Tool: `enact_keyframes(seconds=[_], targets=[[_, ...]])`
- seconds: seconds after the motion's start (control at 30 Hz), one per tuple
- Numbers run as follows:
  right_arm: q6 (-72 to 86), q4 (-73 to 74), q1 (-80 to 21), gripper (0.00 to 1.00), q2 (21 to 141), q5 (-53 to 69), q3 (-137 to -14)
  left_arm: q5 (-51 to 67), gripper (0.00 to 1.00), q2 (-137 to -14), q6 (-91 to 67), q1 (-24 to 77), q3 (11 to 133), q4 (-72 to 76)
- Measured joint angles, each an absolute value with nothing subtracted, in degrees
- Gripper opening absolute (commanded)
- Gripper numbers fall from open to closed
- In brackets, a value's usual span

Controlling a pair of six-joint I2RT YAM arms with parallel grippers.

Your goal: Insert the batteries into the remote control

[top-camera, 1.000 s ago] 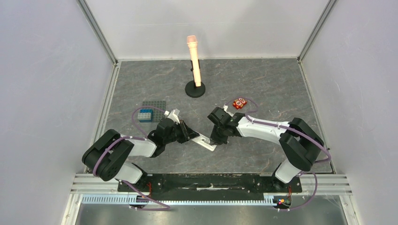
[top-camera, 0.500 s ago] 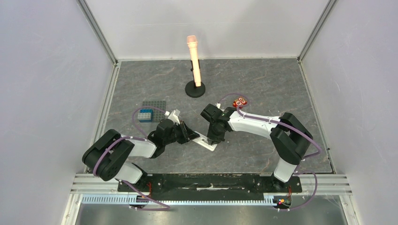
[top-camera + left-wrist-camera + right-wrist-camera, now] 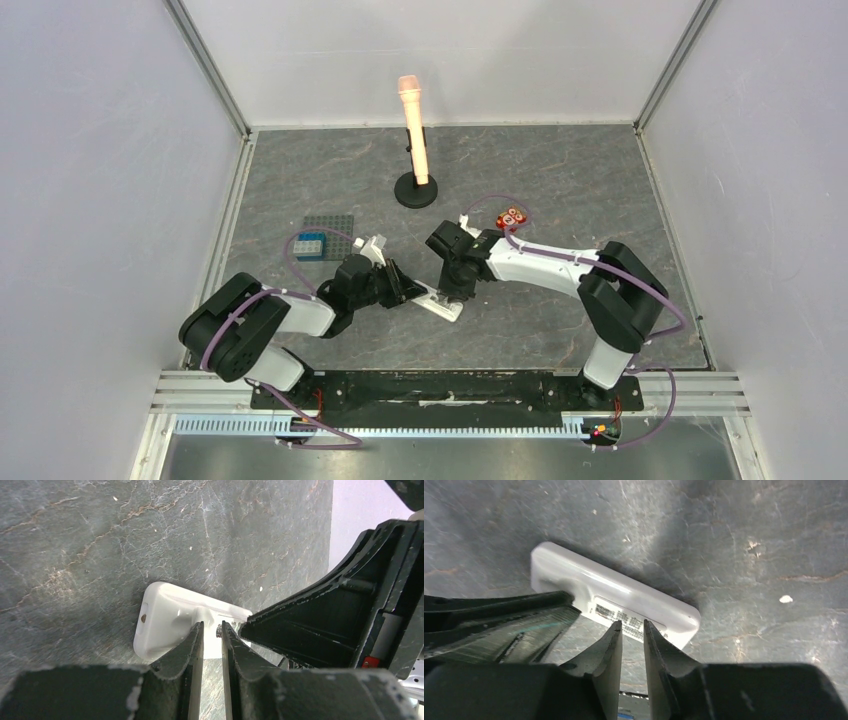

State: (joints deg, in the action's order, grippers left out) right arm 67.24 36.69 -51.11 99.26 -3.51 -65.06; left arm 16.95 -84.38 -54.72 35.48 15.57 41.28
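The remote control (image 3: 443, 304) lies on the counter (image 3: 560, 180), front of centre. The left fingers (image 3: 407, 289) meet it from 9 o'clock, the right fingers (image 3: 457, 291) from 12. From the remote, the studded plate (image 3: 330, 228) sits at 10 o'clock, the microphone stand (image 3: 415, 190) at 12 and the small block (image 3: 512, 219) at 1.

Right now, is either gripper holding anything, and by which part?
No. The left gripper and right gripper stand nearly shut over the remote; nothing is held between the left's tips, nothing between the right's.
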Motion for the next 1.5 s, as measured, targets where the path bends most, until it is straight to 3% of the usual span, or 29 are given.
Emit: enact_keyframes(seconds=[0.47, 0.83, 1.13, 1.5], targets=[[69.87, 33.54, -50.46, 0.28, 93.80, -6.15, -59.13, 16.64, 0.25, -84.33, -54.63, 35.48, 15.57, 41.06], [70.63, 32.14, -50.41, 0.19, 93.73, -4.03, -57.54, 16.58, 0.25, -84.05, -53.84, 35.66, 15.57, 40.86], [72.47, 30.85, -50.41, 0.27, 93.03, -2.28, -56.60, 16.27, 0.25, -83.99, -53.82, 36.01, 15.57, 40.82], [73.45, 30.57, -50.39, 0.13, 92.66, -1.76, -55.64, 15.38, 0.25, -83.68, -53.80, 36.21, 15.57, 40.66]])
